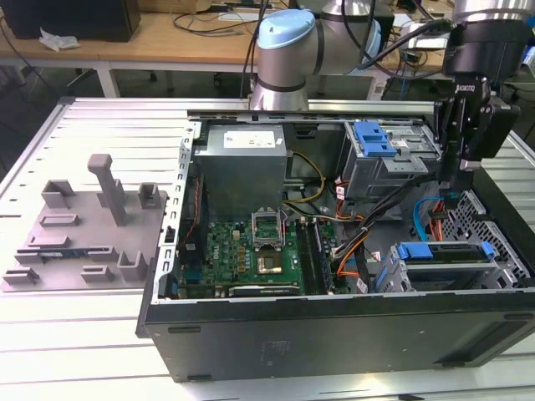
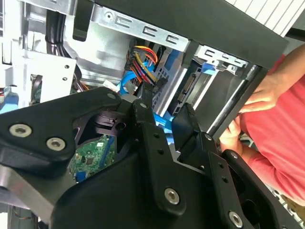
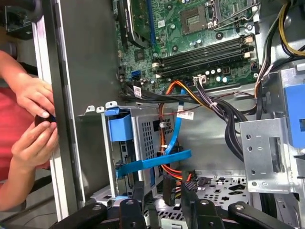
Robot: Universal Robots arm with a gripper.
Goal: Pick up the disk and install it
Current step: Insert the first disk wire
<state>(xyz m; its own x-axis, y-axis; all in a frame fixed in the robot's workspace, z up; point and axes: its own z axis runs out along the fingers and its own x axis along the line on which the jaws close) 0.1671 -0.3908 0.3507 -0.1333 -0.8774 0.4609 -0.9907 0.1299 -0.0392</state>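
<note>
over the case (image 1: 334, 334), hand (image 2: 164, 114) spread, empty

The gripper (image 2: 164, 112) hides most of a green circuit board (image 2: 93, 155); a person's forearm (image 3: 14, 186) is cut off edgewise.

Cable-strewn wooden desks (image 1: 167, 42) stand behind the white slatted table (image 1: 75, 351).

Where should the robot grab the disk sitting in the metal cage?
Probably grip the disk across its blue frame edge, coming straight down from above. It stands on edge in the grey cage, whose walls cover its flat sides, leaving that top edge free. The end effector hangs above it.
</note>
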